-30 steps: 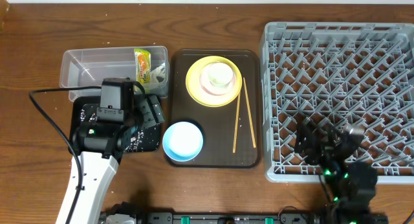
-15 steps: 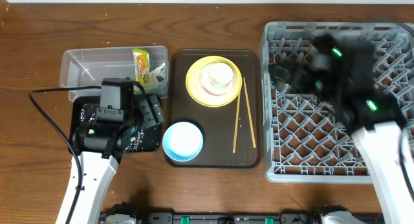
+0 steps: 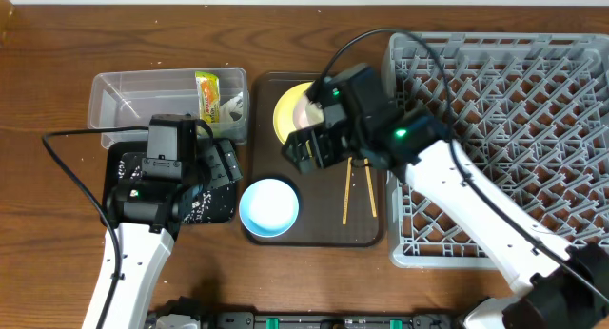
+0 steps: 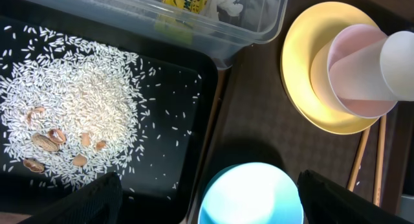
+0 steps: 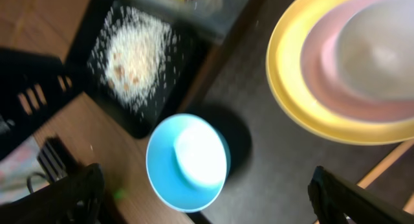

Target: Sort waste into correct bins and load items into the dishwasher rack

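Observation:
The yellow plate (image 3: 284, 118) holds the pink bowl (image 4: 352, 81) with the white cup (image 4: 401, 62) inside it. The light blue bowl (image 3: 269, 206) and two chopsticks (image 3: 347, 191) lie on the same brown tray. The snack wrapper (image 3: 208, 89) and the paper scrap (image 3: 231, 104) lie in the clear tub (image 3: 133, 101). Rice (image 4: 71, 114) is spread on the black tray (image 4: 187, 88). My left gripper (image 4: 223, 204) is open and empty, above the black tray's right edge and the blue bowl (image 4: 252, 195). My right gripper (image 5: 213, 198) is open and empty, above the blue bowl (image 5: 187, 160) and the plate (image 5: 291, 88). The grey rack (image 3: 504, 129) stands at the right.
The dark brown serving tray (image 3: 314, 229) lies between the bins and the rack. A few brown nut-like bits (image 4: 48, 141) lie among the rice. A black cable (image 3: 67, 167) loops over the table at the left. The right arm (image 3: 457, 191) crosses the rack's left edge.
My right arm has swung from the rack's front edge, across the rack, to over the brown tray by the plate and blue bowl. The left arm has not moved.

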`<state>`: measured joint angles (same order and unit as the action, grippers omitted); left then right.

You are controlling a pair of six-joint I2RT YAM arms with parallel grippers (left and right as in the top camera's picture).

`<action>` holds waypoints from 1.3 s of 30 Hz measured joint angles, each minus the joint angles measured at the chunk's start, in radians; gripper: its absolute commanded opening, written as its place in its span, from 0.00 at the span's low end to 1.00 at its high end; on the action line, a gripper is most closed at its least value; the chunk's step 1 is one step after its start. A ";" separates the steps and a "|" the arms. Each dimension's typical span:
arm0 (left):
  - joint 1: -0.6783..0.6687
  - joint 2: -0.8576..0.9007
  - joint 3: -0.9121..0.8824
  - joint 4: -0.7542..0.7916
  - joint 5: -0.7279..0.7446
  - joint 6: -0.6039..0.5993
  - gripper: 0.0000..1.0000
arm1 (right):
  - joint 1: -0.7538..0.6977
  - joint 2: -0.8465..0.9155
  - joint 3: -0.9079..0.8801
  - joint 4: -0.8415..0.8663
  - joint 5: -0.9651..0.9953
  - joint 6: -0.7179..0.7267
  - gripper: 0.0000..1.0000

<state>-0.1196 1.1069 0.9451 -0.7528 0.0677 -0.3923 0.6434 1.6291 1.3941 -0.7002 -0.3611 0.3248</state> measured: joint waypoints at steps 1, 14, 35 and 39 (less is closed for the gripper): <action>0.000 0.000 0.000 0.000 0.000 0.000 0.89 | 0.011 0.006 0.000 -0.012 0.006 -0.001 0.97; 0.000 0.000 0.000 0.000 0.000 0.000 0.89 | 0.024 0.008 0.000 -0.261 0.280 0.083 0.56; 0.000 0.000 0.000 0.000 0.000 0.000 0.89 | 0.024 0.008 -0.055 -0.303 0.415 0.298 0.38; 0.000 0.000 0.000 0.000 0.000 0.000 0.89 | 0.024 0.008 -0.139 -0.245 0.444 0.346 0.23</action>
<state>-0.1196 1.1069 0.9451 -0.7528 0.0677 -0.3923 0.6670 1.6375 1.2549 -0.9447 0.0834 0.6712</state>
